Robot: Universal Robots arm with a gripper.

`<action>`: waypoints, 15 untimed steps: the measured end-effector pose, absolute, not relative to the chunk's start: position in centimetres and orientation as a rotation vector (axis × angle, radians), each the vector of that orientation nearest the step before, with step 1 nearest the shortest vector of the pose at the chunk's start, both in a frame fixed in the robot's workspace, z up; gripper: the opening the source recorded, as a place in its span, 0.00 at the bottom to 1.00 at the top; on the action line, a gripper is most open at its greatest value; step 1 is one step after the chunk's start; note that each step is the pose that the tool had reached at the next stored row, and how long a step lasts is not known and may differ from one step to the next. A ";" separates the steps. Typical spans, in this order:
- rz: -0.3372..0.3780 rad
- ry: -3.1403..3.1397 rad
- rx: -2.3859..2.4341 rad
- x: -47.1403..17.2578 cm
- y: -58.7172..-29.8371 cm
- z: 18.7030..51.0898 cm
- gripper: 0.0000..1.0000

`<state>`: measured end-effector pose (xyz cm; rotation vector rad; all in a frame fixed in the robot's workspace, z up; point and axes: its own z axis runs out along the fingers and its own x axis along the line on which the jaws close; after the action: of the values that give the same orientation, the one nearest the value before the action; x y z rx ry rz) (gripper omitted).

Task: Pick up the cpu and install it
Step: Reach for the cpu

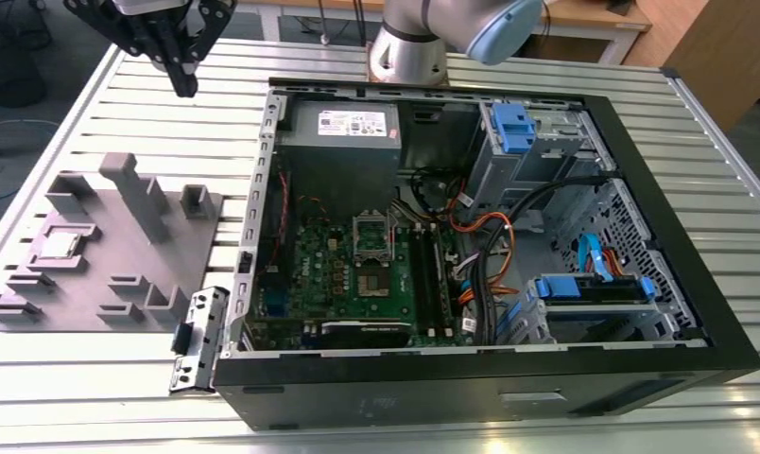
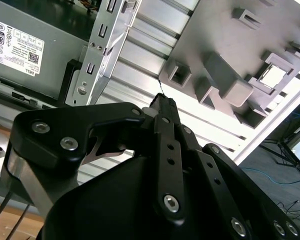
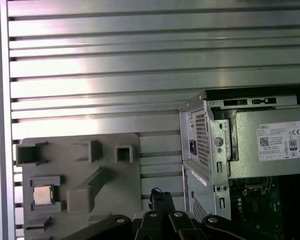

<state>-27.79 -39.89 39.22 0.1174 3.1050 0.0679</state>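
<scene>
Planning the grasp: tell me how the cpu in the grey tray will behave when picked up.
The cpu looks like a flat, rigid square, so probably stiff and light. Its metal top appears smooth, so perhaps slippery. It sits in a recess of the grey tray, so it likely won't slide if nudged.

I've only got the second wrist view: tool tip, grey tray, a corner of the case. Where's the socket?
Observer: In the exterior view the socket sits mid-board on the green motherboard, inside the open case.
Operator: That pale square in the tray, is it the cpu?
Observer: Yes; the first wrist view shows the cpu lying flat, metal top up, in the tray's square recess.
Operator: Anything loose near the case?
Observer: No; the metal bracket is the case's own card latch, hinged open at its corner, on the exterior view's left.
</scene>
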 end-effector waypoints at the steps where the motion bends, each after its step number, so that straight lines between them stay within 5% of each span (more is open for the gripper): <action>1: 0.068 3.105 0.117 -27.9 -39.9 39.2 0.11; 15: 0.068 3.105 0.118 -28.6 -39.9 39.2 0.11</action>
<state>-28.64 -39.89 39.22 0.1175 3.1050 0.0679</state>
